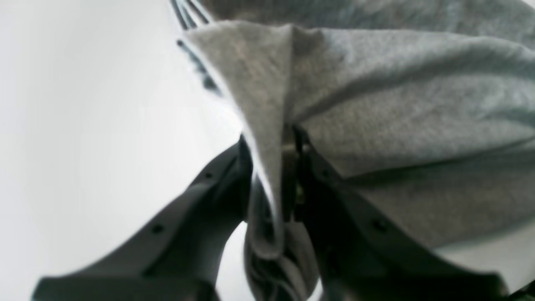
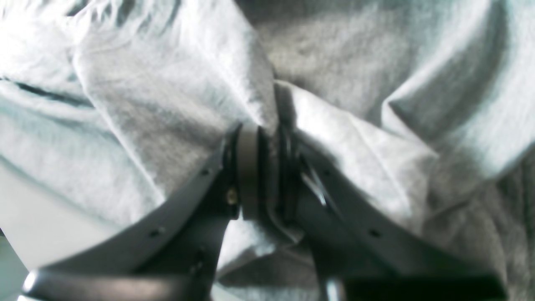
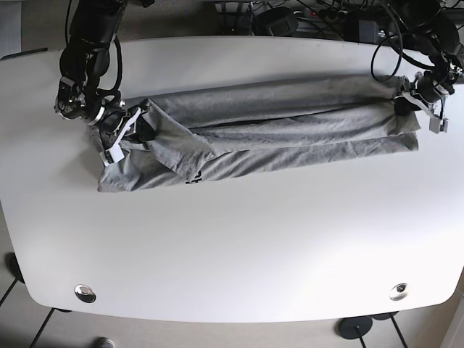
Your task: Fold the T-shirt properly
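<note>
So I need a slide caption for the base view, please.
Both grippers, left and right, pinch opposite ends of a gray T-shirt stretched across a white table.

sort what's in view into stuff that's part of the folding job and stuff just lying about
Part of the job:
grey T-shirt, stretched across the white table
left gripper, shut on the shirt
right gripper, shut on the shirt

Lying about:
cables and gear beyond the table's far edge

lab: white table [image 3: 232, 239], cables [image 3: 319, 14]
</note>
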Controlling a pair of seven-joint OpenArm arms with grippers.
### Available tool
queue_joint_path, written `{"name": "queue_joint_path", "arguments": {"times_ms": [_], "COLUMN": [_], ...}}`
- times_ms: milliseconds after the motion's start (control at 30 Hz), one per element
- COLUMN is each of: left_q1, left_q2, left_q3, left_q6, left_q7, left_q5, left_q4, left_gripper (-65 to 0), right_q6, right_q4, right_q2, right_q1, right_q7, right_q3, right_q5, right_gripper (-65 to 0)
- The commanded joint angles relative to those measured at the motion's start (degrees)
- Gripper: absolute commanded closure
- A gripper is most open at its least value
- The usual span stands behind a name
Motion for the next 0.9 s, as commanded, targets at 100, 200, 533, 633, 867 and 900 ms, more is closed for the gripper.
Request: {"name": "queue_joint_path", "arguments": {"times_ms": [100, 200, 533, 633, 867, 900], "left_q1": [0.4, 0.2, -3.4, -3.5, -4.7, -5.4], "left_q2": [2.0, 4.3, 12.2, 13.8, 13.9, 13.9], "left_q3": [0.2, 4.0, 24.9, 30.1, 38.7, 39.0], "left_q6": [-0.1, -0.1, 3.1, 5.2, 8.7, 9.1], "left_q7": [1.1, 3.5, 3.5, 1.5, -4.2, -4.4], "left_q5": [-1.2, -1.2, -1.2, -1.2, -1.2, -1.2], "left_q4": [14.2, 20.6, 23.7, 23.6, 18.7, 17.6], "left_gripper": [-4.2, -4.2, -4.2, -4.2, -4.3, -4.4], "right_q6": [-0.95, -0.95, -0.95, -0.95, -0.95, -0.95], "right_q4": [0.1, 0.1, 0.1, 0.1, 0.1, 0.1], "right_q2": [0.1, 0.1, -0.5, -1.3, -1.5, -1.5], "right_q1": [-0.1, -0.2, -0.1, -0.1, -0.1, -0.1], "right_q7": [-3.0, -3.0, -3.0, -3.0, -3.0, -3.0], "right_q3": [-0.1, -0.1, -0.3, -0.1, -0.1, -0.1], "right_q5": [-3.6, -3.6, -3.5, -3.9, -3.6, -3.6], "right_gripper": [-8.1, -8.1, -8.1, -8.1, -8.1, -8.1]}}
